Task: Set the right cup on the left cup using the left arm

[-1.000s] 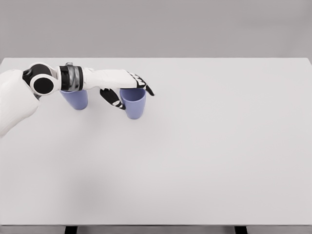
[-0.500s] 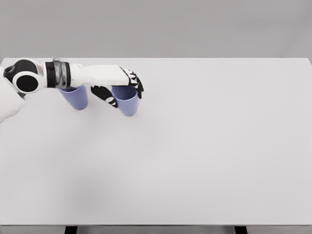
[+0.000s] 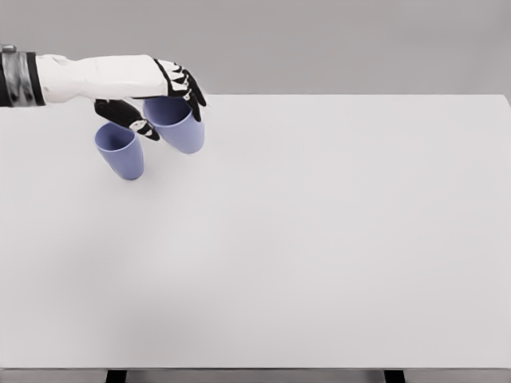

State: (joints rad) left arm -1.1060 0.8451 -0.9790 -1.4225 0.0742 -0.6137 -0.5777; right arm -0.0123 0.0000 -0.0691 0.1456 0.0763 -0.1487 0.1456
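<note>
the left hand point(image 3: 152, 96) is reaching in from the upper left edge of the head view, its white forearm lying almost level across the top of the picture. its fingers point(image 3: 188, 86) are curling down over the far side of the right cup point(image 3: 176, 124), while the dark thumb is pressing against the near side just under the rim, so the hand is clamping the cup between thumb and fingers at its mouth. the right cup is hanging from that grip clear of the table point(image 3: 319, 239), its body tilting so the base is pointing down and a little to the right, and the open mouth is mostly hiding under the palm.

the left cup point(image 3: 121, 151) is standing upright on the table, below and slightly to the left of the hand, with its mouth open to the camera. the thumb tip is sitting just above the right edge of that cup's rim; whether it is touching is not clear from this angle. the two cups are appearing just beside each other, the held one higher and to the right of the standing one, not over its mouth.
</note>
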